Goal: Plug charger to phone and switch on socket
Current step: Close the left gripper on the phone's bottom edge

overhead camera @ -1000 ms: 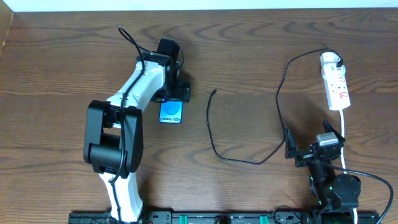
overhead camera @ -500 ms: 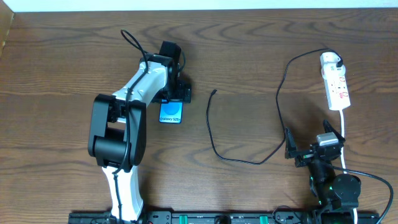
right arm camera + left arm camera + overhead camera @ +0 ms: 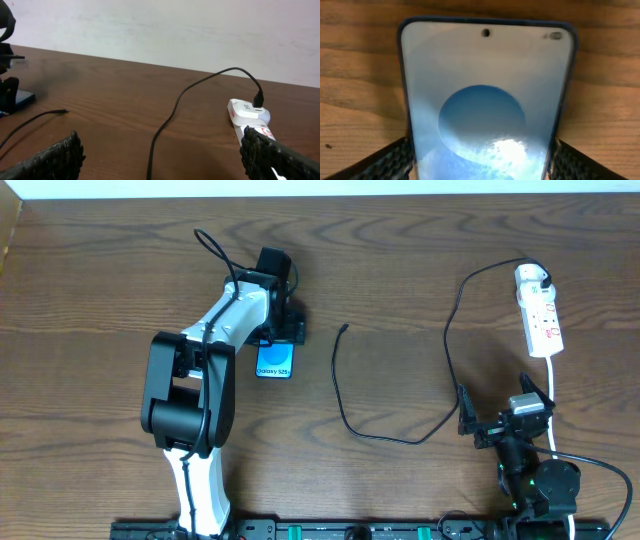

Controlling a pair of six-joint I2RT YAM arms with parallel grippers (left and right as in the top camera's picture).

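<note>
Blue phone (image 3: 275, 361) edges pinched by left jaws, charger tip (image 3: 344, 329) apart

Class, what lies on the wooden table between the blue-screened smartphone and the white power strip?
In the overhead view, only the thin black charger cable, its free tip toward the blue-screened smartphone, running to the white power strip.

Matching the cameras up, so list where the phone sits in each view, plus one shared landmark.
Overhead: phone left of centre, screen up, at the left gripper.
Left wrist: fills the frame, between the fingers.
Right wrist: dark sliver at the far left edge.
Landmark: charger's loose tip, right of the phone in overhead and right wrist.
</note>
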